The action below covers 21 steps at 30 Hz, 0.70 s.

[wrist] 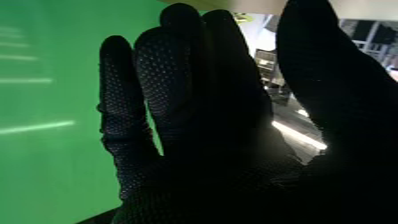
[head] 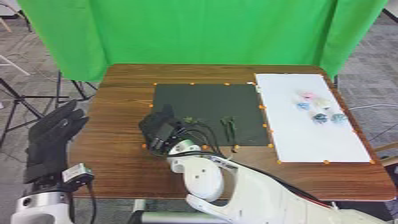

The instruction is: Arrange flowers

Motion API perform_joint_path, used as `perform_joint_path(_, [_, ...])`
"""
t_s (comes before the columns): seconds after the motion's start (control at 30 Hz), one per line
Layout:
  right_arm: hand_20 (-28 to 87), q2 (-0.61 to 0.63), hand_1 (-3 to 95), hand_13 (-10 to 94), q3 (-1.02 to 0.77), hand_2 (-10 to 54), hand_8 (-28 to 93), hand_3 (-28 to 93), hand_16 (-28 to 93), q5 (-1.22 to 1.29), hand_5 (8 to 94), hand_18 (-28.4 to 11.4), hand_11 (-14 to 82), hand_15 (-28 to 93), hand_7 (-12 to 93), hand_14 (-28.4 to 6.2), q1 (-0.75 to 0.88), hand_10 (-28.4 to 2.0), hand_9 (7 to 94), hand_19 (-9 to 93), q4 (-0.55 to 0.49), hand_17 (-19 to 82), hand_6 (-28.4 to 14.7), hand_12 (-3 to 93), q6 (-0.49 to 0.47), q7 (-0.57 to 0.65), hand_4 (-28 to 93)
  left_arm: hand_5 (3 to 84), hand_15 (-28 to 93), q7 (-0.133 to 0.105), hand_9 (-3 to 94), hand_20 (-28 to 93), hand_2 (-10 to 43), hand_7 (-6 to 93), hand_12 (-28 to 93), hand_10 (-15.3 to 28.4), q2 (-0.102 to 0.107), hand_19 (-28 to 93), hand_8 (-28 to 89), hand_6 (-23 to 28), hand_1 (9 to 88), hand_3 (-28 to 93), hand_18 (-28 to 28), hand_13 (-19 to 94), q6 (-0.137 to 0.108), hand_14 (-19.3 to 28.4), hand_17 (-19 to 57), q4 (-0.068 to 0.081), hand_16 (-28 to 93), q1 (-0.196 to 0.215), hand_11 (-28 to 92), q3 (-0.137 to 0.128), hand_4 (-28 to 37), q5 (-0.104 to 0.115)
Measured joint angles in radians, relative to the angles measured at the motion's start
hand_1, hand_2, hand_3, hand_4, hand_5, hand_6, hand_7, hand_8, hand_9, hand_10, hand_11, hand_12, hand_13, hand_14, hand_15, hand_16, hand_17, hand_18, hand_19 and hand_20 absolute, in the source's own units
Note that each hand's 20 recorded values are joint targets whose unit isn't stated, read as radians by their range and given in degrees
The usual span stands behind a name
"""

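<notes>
In the head view, the flowers (head: pixel 306 95) lie in a loose cluster on the white sheet (head: pixel 320 145), in the right part of the frame. A pink one is at the upper edge of the cluster, with a pale blue one below it, a cream one beside that, and two blue-green ones lowest, side by side. The sheet runs down the right part of the brown surface (head: pixel 115 170).

Green stems (head: pixel 229 131) lie lengthwise on the dark mat (head: pixel 204 97), near the centre of the frame. The right hand (head: pixel 160 129) is over the mat's left edge, left of the stems, with its arm coming in from the lower right. A bit of green (head: pixel 189 120) shows just beside it; whether they touch, I cannot tell. In the right wrist view, the right hand (wrist: pixel 213 150) is open, its fingers straight and the thumb well apart from them, with nothing visible between.

The left hand (head: pixel 53 131) is at the left of the frame, beside the surface's left edge, nearly closed with its fingers bent toward the upper right of the frame. Orange marks line the edges of the mat and sheet. A green curtain (head: pixel 213 35) hangs behind the surface, across the top.
</notes>
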State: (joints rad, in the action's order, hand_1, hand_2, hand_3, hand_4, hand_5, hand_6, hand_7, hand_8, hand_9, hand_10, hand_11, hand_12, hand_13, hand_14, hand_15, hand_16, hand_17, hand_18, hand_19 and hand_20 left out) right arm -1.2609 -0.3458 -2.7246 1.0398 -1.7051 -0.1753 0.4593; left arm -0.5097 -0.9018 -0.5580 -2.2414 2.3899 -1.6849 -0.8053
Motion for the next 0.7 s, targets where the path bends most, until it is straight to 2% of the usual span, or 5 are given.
perform_joint_path(0.1, [-6,0.031,38.1,61,-0.04,-9.5,-10,83,16,0.033,59.7,-22.8,34.4,75,19,-12.1,-0.018,-20.1,58.4,89,-0.063,27,-9.1,19.8,-0.063,-0.034,-26,40.2,63,-0.005,34.3,1,5.7,16.0,6,19.9,-0.002,59,-11,10.5,25.8,84,21.1,23,-0.011,26.5,-9.2,-0.011,-17,0.037,36,-0.012,-19.1,0.001])
perform_joint_path(0.23, [-6,0.066,37.4,60,-0.139,-8.7,-10,83,15,0.02,58.8,-22.7,33.2,75,18,-12.2,-0.02,-20.1,57.7,88,-0.122,27,-9.1,19.6,-0.122,-0.11,-26,40.2,63,-0.004,34.3,1,5.7,16.0,6,19.9,-0.011,59,-11,10.5,25.7,84,21.1,23,-0.019,26.5,-9.2,-0.02,-17,0.062,36,-0.017,-19.0,-0.002])
perform_joint_path(0.4, [-5,0.116,36.6,60,-0.189,-7.7,-9,83,15,0.046,58.1,-22.5,31.2,75,18,-12.1,-0.028,-20.0,57.5,88,-0.164,26,-8.9,19.2,-0.134,-0.121,-25,40.2,63,0.001,34.4,2,5.9,16.0,6,19.9,-0.025,59,-11,10.6,25.9,84,21.1,23,-0.023,26.5,-9.2,-0.029,-17,0.071,36,-0.019,-19.2,-0.008])
perform_joint_path(0.7, [-4,0.227,35.4,59,-0.261,-6.7,-10,84,15,0.149,56.2,-22.0,26.1,75,17,-12.0,-0.028,-20.0,56.1,87,-0.206,27,-8.9,18.1,-0.131,-0.112,-25,40.2,63,0.006,34.3,2,5.8,16.0,6,20.0,-0.026,59,-11,10.6,25.8,84,21.0,23,-0.031,26.5,-9.2,-0.038,-17,0.076,36,-0.012,-19.0,-0.013])
